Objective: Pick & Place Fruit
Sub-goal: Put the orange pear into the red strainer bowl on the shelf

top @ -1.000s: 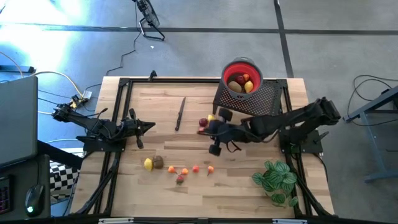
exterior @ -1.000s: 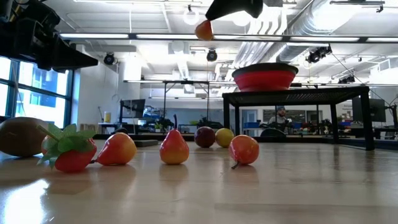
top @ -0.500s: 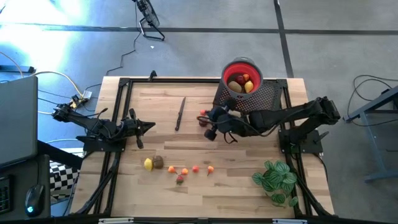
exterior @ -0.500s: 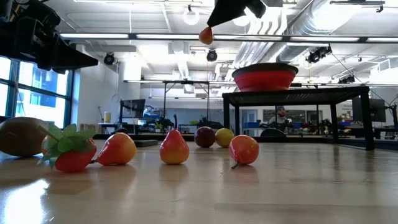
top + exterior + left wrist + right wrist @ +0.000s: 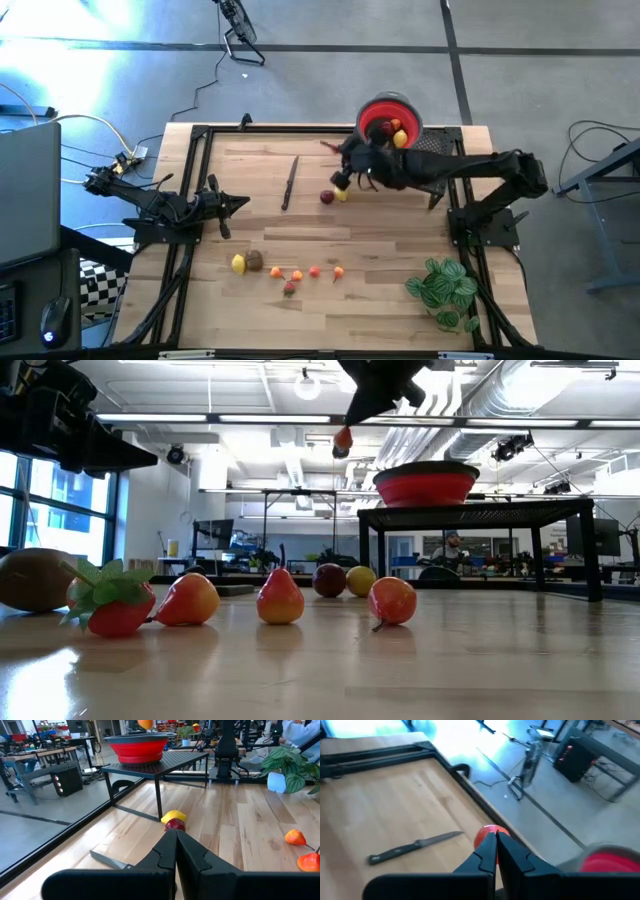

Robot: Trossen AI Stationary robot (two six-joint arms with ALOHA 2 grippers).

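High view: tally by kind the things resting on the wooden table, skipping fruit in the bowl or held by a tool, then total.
Small rounded loose fruit pieces: 9
Thin dark knife: 1
Green leafy potted plant: 1
Black mesh stand: 1
Red round bowl: 1
Total: 13

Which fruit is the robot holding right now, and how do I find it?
Look for the red bowl on the black mesh stand at the far side of the table. Just beside the bowl, the right gripper is up in the air, shut on a small orange-red fruit. It is the only fruit off the table; the others lie on the wood or in the bowl.
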